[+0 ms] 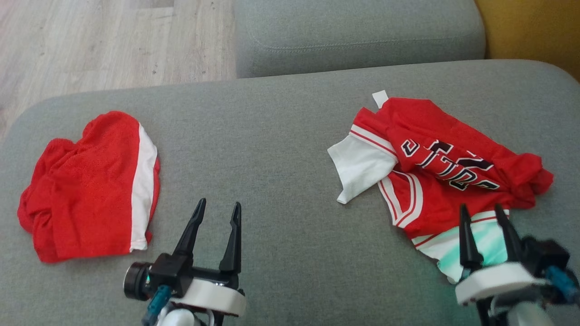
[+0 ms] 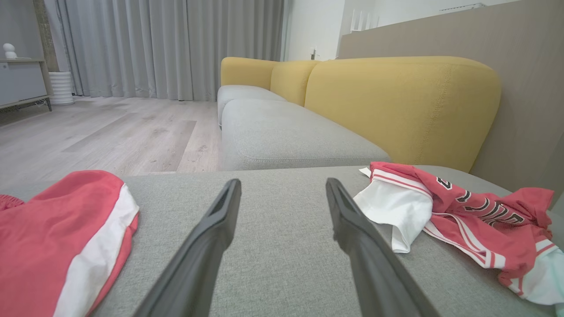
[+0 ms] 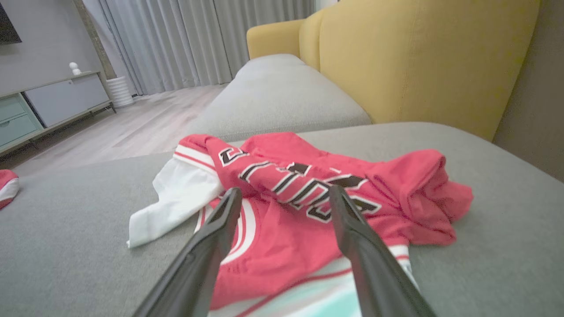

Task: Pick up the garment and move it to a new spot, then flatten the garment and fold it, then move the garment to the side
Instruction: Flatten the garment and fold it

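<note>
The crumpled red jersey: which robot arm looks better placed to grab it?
Probably right: the right end effector, open, sits over the jersey's near hem; the left end effector points at bare cushion between jersey and shorts.

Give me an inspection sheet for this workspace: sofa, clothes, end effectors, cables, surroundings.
surface: grey cushion, bare in the middle
job's things: red jersey, crumpled on the right side, white sleeve poking out toward the left
clutter: red shorts, on the left side, apart from the jersey
end effectors: left end effector open, empty, over bare cushion; right end effector open, empty, over the jersey's near hem
cables: blue connectors at both wrists
surroundings: wood floor, second cushion, yellow backrest, curtains
</note>
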